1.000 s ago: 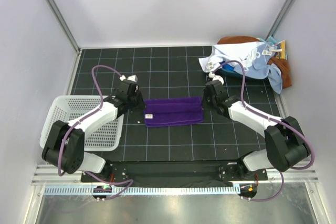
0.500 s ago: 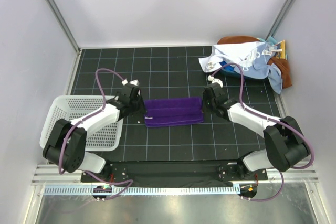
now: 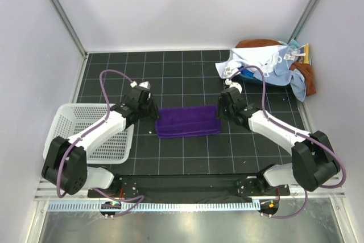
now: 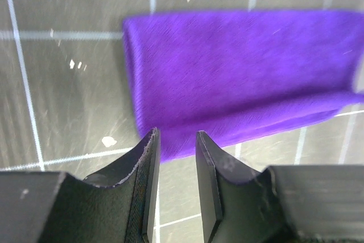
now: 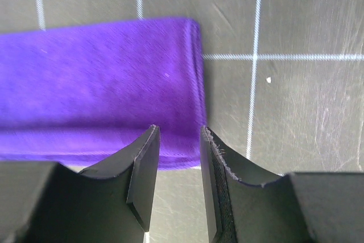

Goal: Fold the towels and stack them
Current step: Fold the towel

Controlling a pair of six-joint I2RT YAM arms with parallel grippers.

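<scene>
Left pincer [image 4: 174, 135] and right pincer [image 5: 179, 129] are hovering narrowly parted, empty, at opposite ends of the folded purple towel [image 3: 187, 120] lying on the desk [image 3: 187, 78]. Both should be gripping matching corners evenly for 1 square fold.

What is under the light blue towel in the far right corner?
A rust-brown towel pokes out behind and right of the light blue towel; a darker blue patch shows at its near edge. The rest underneath is covered.
</scene>
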